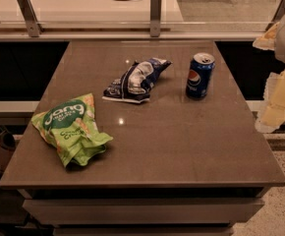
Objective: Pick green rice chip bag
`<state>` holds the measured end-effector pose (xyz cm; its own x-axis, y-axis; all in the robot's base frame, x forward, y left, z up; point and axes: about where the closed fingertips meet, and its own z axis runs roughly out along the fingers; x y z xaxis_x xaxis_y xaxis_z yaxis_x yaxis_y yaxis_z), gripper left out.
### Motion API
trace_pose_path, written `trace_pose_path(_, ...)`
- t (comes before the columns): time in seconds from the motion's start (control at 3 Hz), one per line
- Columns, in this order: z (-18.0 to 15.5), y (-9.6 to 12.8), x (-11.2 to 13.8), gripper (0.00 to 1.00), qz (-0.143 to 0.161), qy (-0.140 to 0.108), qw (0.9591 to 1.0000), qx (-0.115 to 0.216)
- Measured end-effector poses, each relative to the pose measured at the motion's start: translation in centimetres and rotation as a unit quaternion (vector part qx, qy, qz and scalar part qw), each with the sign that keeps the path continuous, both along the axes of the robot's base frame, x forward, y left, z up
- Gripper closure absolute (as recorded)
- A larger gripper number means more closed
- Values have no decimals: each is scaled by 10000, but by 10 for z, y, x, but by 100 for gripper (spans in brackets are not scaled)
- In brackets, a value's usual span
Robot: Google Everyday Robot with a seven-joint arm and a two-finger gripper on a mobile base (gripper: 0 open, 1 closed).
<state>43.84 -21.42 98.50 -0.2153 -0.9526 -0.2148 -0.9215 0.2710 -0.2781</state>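
Observation:
The green rice chip bag [70, 128] is light green and glossy, with a dark green oval logo in white letters. It lies crumpled near the front left corner of the brown table [182, 141]. My gripper [276, 100] is pale and blurred at the right edge of the view, beyond the table's right side and above floor level. It is far from the bag and touches nothing on the table.
A dark blue and white snack bag [136, 80] lies at the table's middle back. A blue Pepsi can [199, 75] stands upright to its right. A glass railing with metal posts [155, 14] runs behind the table.

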Motion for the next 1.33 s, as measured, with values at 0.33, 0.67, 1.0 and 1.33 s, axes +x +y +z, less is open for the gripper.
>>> trace_pose_path(0.33,0,0,0,0,0,-1,10000,0)
trace_pose_path(0.67,3,4,0,0,12,-73,9999,90)
trace_pose_path(1.0,6,30,8,0,-11,-148,9991,402)
trace_pose_path(1.33,2,73,15,0,133,-185,9955,921)
